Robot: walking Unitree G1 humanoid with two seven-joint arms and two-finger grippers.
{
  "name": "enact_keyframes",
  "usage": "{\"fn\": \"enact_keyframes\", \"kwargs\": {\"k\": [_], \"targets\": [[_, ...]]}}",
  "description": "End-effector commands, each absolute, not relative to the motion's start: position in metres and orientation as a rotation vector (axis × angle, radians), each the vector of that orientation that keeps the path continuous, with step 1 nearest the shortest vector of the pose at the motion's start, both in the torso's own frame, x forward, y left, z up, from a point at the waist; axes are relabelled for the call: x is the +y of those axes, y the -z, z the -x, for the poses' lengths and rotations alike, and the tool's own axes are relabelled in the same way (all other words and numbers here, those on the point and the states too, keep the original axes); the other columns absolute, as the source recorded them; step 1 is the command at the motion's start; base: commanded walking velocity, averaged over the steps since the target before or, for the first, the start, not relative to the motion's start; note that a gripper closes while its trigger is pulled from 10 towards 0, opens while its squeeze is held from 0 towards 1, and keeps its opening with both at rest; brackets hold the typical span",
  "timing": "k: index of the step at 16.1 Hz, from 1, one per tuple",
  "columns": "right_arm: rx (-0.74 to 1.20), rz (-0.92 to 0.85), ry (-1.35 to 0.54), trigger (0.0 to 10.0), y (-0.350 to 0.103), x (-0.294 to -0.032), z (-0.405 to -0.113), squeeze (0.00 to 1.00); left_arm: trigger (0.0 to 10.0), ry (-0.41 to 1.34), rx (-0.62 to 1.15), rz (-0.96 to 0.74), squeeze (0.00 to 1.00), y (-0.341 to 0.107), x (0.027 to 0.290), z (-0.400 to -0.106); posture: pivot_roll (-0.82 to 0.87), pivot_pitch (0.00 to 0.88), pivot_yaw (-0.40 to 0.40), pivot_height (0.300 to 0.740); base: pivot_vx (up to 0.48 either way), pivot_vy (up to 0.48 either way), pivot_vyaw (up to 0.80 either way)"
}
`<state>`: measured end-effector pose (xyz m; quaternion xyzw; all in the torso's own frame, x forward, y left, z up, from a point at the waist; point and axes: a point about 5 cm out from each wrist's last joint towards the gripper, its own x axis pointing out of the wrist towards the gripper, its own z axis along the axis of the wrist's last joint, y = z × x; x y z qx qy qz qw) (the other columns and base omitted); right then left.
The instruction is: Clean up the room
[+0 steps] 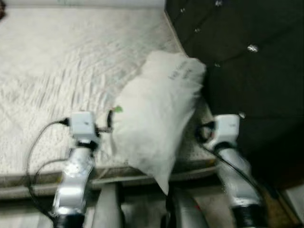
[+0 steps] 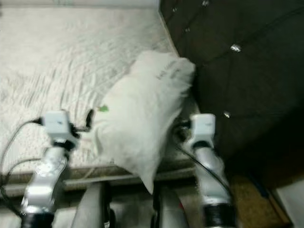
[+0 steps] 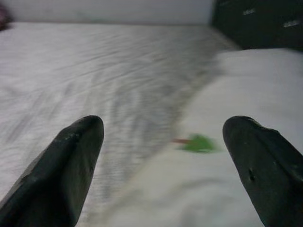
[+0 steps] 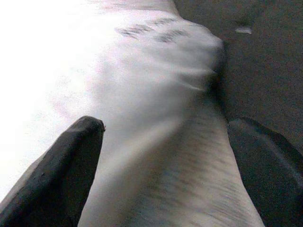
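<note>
A white pillow (image 1: 156,118) with grey print and a small green tag (image 3: 199,143) lies tilted on the bed (image 1: 57,71), against the dark headboard. Its near corner hangs over the bed's front edge. My left gripper (image 3: 163,127) is at the pillow's left side, open, with the pillow's edge and the green tag between its spread fingers (image 3: 71,156). On the pillow's right side my right gripper (image 4: 165,125) is open too. Pillow cloth and mattress lie between its fingers (image 4: 71,161), and the headboard is close on its outer side.
A dark tufted headboard (image 1: 247,61) with shiny buttons rises along the bed's right side. The bed's front edge (image 1: 28,183) runs across just before my arms. Brownish floor and a pale object (image 1: 294,199) sit at the lower right. A white wall (image 3: 109,10) stands behind the bed.
</note>
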<state>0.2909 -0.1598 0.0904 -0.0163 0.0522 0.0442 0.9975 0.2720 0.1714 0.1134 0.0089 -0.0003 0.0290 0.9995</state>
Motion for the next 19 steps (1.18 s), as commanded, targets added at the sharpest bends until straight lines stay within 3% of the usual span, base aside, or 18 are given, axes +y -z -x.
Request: {"fn": "enact_keyframes", "kwargs": {"k": [1, 6, 12, 15, 19], "targets": [[0.104, 0.036, -0.057, 10.0, -0.09, -0.171, -0.289, 0.0, 10.0, -0.048, 0.003, 0.006, 0.0, -0.113, 0.165, -0.272, 0.02, 0.124, -0.043, 0.63, 0.0, 0.0, 0.0], [0.114, 0.03, -0.07, 10.0, -0.089, -0.17, -0.289, 0.0, 10.0, -0.044, 0.021, 0.001, 0.0, -0.11, 0.163, -0.272, 0.02, 0.124, -0.04, 0.63, 0.0, 0.0, 0.0], [0.146, 0.013, -0.123, 10.0, -0.084, -0.166, -0.288, 0.0, 10.0, -0.054, 0.063, -0.025, 0.0, -0.104, 0.169, -0.266, 0.02, 0.126, -0.037, 0.55, 0.0, 0.0, 0.0], [0.179, -0.025, -0.225, 10.0, -0.079, -0.155, -0.286, 0.0, 10.0, -0.107, 0.074, -0.064, 0.0, -0.102, 0.185, -0.255, 0.02, 0.125, -0.036, 0.516, 0.0, 0.0, 0.0], [0.177, 0.004, -0.294, 10.0, -0.079, -0.147, -0.287, 0.0, 10.0, -0.128, 0.081, -0.068, 0.0, -0.102, 0.188, -0.25, 0.04, 0.127, -0.04, 0.516, 0.0, 0.0, 0.2]]}}
